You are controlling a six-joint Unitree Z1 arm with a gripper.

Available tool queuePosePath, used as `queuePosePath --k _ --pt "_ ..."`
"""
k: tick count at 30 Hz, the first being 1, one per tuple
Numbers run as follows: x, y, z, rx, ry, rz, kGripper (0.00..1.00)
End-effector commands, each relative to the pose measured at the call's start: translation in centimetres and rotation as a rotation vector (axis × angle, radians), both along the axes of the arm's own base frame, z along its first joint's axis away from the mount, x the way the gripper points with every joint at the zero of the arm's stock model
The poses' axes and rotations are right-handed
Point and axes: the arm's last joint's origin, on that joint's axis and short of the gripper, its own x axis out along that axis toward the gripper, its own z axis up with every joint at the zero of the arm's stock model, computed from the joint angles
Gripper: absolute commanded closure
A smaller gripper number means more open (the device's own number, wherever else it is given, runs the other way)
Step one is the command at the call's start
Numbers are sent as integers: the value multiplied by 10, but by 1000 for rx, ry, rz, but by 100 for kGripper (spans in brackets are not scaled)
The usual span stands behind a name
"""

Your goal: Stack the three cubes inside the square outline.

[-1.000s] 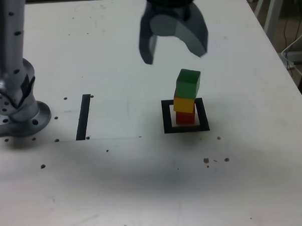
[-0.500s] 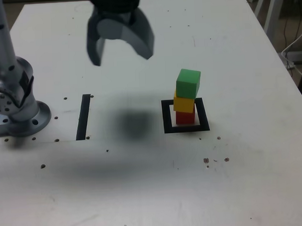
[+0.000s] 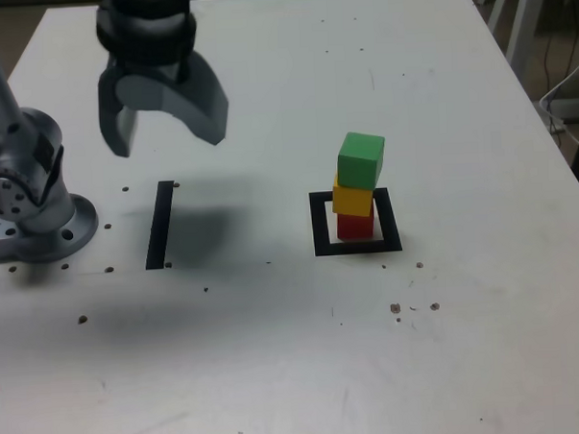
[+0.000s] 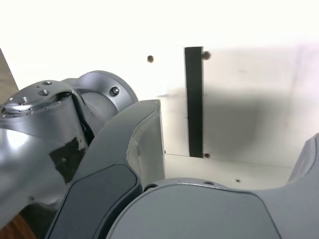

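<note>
Reading from the exterior view's left and taking the black strip [image 3: 160, 224] as my marker, I see the arm's base [image 3: 34, 204] just left of it and my gripper [image 3: 165, 126] hanging above the strip with its jaws spread wide and nothing between them. Well to the right of the strip sits the square outline [image 3: 321, 225], and inside it the red cube [image 3: 355, 225] is on the table, the yellow cube [image 3: 353, 199] on top of it and the green cube [image 3: 361, 160] topmost, sitting a little askew. I judge the stacking done, with nothing left but to keep clear of the tower.
</note>
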Motion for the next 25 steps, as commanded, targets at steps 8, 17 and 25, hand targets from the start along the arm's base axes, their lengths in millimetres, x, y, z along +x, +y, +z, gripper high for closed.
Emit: queuePosePath --k 8,17,25 --pt "-19 0 -23 -25 -11 18 2" --pt "-27 -2 -45 -59 -7 29 1" --pt "-30 -3 -52 -72 -4 33 1"
